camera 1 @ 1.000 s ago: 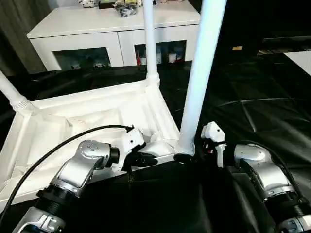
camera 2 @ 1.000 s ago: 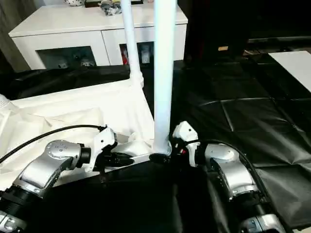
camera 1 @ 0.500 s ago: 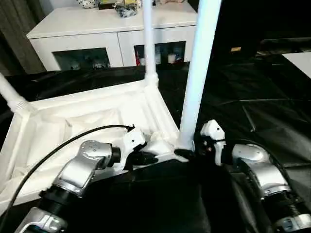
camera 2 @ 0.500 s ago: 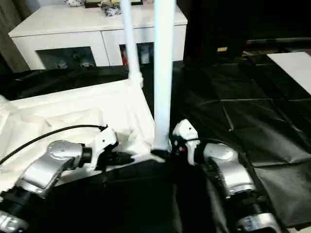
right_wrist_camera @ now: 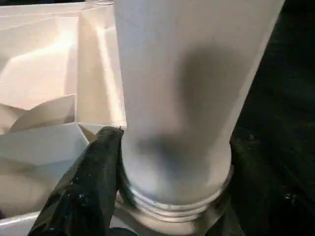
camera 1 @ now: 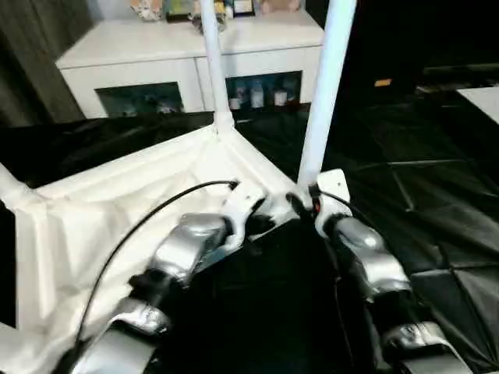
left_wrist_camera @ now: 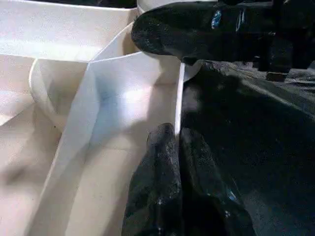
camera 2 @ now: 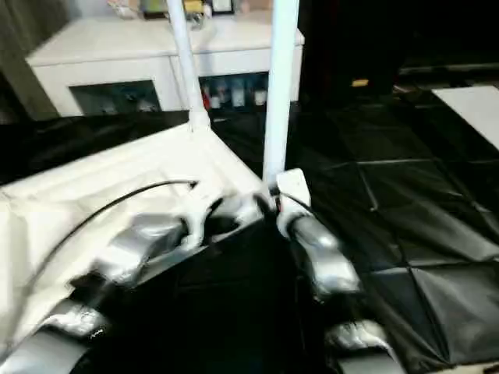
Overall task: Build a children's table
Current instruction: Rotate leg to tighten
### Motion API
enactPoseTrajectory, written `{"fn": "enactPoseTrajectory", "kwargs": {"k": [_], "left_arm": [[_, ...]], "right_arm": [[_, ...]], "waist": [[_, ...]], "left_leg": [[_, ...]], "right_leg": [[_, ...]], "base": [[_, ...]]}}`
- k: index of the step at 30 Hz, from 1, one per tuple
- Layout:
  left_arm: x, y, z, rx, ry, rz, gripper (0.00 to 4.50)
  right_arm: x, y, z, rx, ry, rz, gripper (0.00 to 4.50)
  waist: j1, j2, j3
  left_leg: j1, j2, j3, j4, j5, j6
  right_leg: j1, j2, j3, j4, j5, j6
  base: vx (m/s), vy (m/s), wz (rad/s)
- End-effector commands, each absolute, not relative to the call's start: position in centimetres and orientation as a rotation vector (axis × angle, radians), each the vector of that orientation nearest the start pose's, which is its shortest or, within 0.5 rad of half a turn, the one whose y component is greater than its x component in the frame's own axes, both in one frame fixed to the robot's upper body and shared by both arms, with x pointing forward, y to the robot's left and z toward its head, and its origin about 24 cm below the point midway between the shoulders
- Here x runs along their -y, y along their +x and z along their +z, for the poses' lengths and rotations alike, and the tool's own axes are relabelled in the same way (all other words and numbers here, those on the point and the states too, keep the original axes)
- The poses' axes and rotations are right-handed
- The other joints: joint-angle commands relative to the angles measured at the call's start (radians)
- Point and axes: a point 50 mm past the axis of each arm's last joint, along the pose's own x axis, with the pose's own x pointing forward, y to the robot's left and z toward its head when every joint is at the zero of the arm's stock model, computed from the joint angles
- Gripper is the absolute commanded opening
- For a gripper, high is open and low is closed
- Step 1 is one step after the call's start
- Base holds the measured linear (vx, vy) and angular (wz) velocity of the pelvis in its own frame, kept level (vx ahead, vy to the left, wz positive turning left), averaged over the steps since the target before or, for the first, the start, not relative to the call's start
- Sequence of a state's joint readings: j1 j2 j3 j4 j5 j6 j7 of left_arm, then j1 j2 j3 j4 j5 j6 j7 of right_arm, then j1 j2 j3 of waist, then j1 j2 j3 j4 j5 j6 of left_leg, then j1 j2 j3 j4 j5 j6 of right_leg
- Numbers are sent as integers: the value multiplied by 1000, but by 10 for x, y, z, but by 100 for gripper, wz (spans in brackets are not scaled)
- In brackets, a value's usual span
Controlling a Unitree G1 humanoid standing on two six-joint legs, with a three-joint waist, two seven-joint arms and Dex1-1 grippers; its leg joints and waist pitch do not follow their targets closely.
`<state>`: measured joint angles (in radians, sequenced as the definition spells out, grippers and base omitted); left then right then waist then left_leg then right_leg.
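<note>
The children's table (camera 1: 117, 210) lies upside down on the black sheet (camera 1: 437, 195), with 3 legs visibly seated: the near-right leg (camera 1: 326, 86), a far one (camera 1: 212, 62) and one at far left. The left gripper (left_wrist_camera: 177, 147), pressed together, pinches the near rim; the right gripper (right_wrist_camera: 162, 196) clasps the near-right leg's base, so that leg is probably getting its last tightening.

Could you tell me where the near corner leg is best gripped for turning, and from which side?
Grip the leg low, just above its threaded base, coming level from the right over the black floor. It stands upright and round, and the tabletop's walls crowd its other side.
</note>
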<state>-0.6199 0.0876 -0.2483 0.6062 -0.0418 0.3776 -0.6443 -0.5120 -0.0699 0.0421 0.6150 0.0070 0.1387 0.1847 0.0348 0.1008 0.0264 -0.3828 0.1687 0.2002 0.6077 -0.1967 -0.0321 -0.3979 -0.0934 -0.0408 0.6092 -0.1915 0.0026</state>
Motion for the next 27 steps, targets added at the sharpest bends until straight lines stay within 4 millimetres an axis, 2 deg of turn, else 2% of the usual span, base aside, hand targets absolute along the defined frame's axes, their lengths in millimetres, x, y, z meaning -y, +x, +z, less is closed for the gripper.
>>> {"fn": "enactPoseTrajectory", "kwargs": {"k": [1,4,5,6,8,9,10,11,12,14,15,18,20,22,25,27], "left_arm": [[-75,340,42,-436,142,-761,0],[-77,338,42,-442,154,-794,0],[-78,336,42,-444,156,-817,0],[-79,335,42,-449,159,-840,0],[-82,332,42,-452,180,-880,0],[-87,327,41,-463,203,-950,0],[-89,324,40,-467,207,-978,0],[-90,322,40,-468,212,-1007,0],[-92,318,42,-451,233,-1057,0],[-97,308,44,-427,259,-1179,0],[-98,305,45,-424,259,-1207,0],[-108,291,49,-446,249,-1337,0],[-114,288,50,-448,267,-1349,0],[-124,283,52,-472,251,-1387,0],[-130,282,53,-473,257,-1384,0],[-133,282,54,-470,261,-1369,0]], "right_arm": [[90,326,18,-303,-29,445,325],[94,326,23,-280,-16,469,344],[97,326,25,-270,-18,474,374],[99,326,26,-263,-22,488,374],[105,326,29,-251,-44,516,392],[114,325,32,-240,-71,581,392],[118,323,33,-239,-77,608,392],[122,322,34,-236,-82,639,392],[126,320,36,-229,-93,682,392],[135,314,41,-214,-110,780,392],[136,312,42,-212,-114,802,392],[148,302,49,-211,-143,943,392],[153,297,51,-224,-164,1008,392],[159,289,51,-248,-197,1090,392],[162,281,50,-274,-217,1162,392],[163,278,49,-294,-221,1198,392]], "waist": [[-4,-19,-47],[-6,-19,-48],[-9,-18,-49],[-11,-18,-49],[-14,-18,-49],[-16,-18,-50],[-15,-20,-51],[-18,-21,-52],[-19,-18,-53],[-18,-19,-56],[-15,-17,-57],[-3,-13,-57],[7,-16,-54],[16,-21,-51],[18,-20,-48],[19,-24,-47]], "left_leg": [[18,45,-31,-82,-257,37],[11,47,-34,-85,-260,49],[8,47,-35,-86,-254,49],[6,47,-36,-86,-256,49],[9,48,-36,-86,-265,49],[8,48,-35,-85,-262,51],[7,49,-36,-84,-253,54],[2,48,-35,-81,-231,71],[5,50,-33,-79,-214,84],[3,52,-34,-74,-175,110],[6,55,-32,-72,-156,124],[11,60,-27,-70,-148,138],[15,61,-24,-72,-163,133],[16,63,-25,-78,-187,107],[20,64,-25,-81,-215,85],[17,61,-24,-81,-213,77]], "right_leg": [[31,-51,29,-92,-271,-184],[38,-51,26,-89,-260,-181],[40,-51,25,-88,-251,-182],[41,-51,24,-87,-250,-183],[38,-51,23,-88,-252,-190],[38,-51,24,-87,-238,-198],[44,-52,23,-86,-223,-200],[46,-53,23,-82,-186,-210],[43,-52,24,-80,-152,-223],[48,-52,23,-71,-82,-244],[47,-52,22,-68,-48,-258],[43,-48,20,-61,-14,-283],[38,-47,21,-62,-42,-281],[40,-49,22,-63,-92,-271],[35,-48,26,-67,-127,-263],[38,-49,27,-69,-127,-261]], "base": [[0,0,0],[0,0,0],[0,0,0],[0,0,0],[0,0,0],[0,0,0],[0,0,0],[0,0,0],[0,0,0],[26,-7,0],[0,0,0],[0,0,0],[0,0,0],[0,0,0],[0,0,0],[0,0,0]]}}
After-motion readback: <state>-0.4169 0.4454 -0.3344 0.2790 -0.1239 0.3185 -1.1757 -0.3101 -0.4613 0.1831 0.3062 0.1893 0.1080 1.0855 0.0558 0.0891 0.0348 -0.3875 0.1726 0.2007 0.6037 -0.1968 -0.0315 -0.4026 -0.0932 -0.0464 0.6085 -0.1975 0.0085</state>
